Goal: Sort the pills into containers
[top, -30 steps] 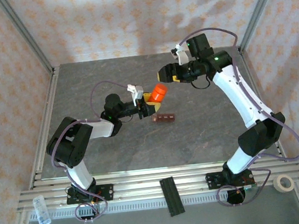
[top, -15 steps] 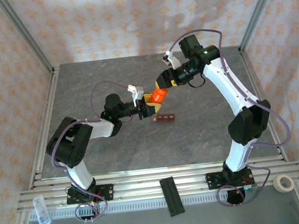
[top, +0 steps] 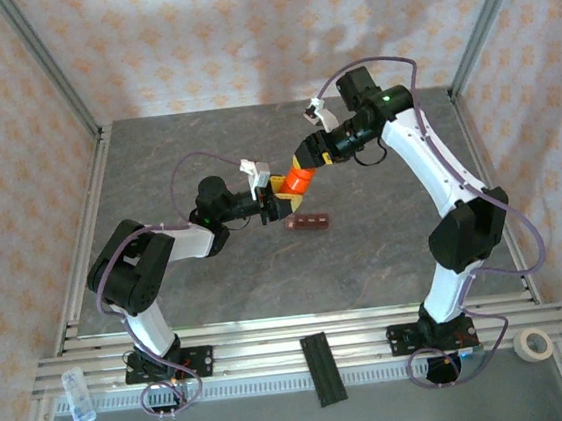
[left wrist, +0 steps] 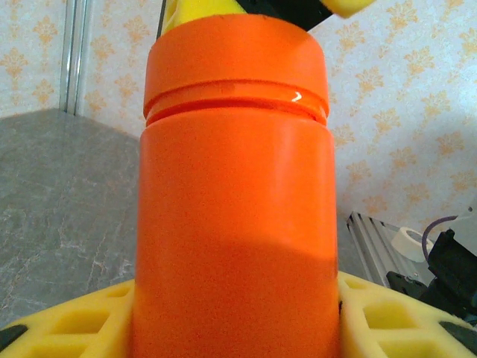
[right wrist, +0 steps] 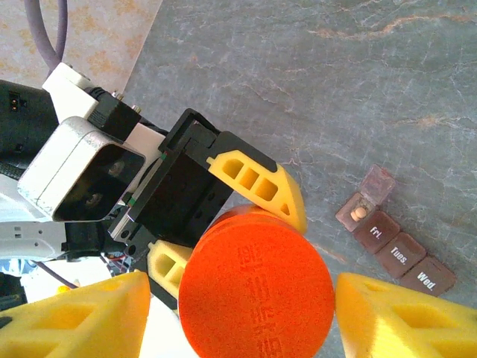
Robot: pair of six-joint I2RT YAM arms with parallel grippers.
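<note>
Right wrist view gives the containers (right wrist: 395,247) best: a dark reddish-brown narrow plastic strip of small lidded compartments, flat on the grey marbled table (right wrist: 298,60). Day labels show on three lids. The end lid stands open over a small pale round pill (right wrist: 361,212), detail the top external view is too small to show. The strip lies near the left hand (top: 280,199), apart from it. That hand is clamped on an orange cylindrical plastic bottle (top: 299,179). The right hand (right wrist: 242,317) has its fingers apart astride the bottle's cap.
</note>
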